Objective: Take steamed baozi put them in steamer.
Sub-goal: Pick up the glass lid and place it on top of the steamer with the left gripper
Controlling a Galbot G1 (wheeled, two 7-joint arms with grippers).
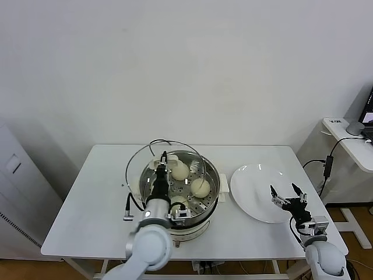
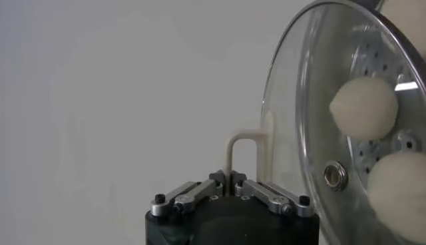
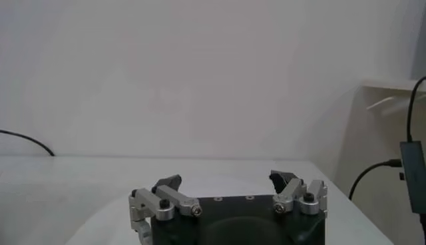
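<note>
Baozi (image 1: 200,186) in steamer (image 1: 214,175), under L gripper (image 1: 162,156).

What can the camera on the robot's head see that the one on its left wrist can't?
Only the head view: the flat round white plate, bare; the open right pincer over its edge; the white table; the whole shiny steel steamer.

Both: the lid's cream handle, pinched by the shut left pincer; the round glass lid, held tilted, and pale round baozi on the perforated tray.
</note>
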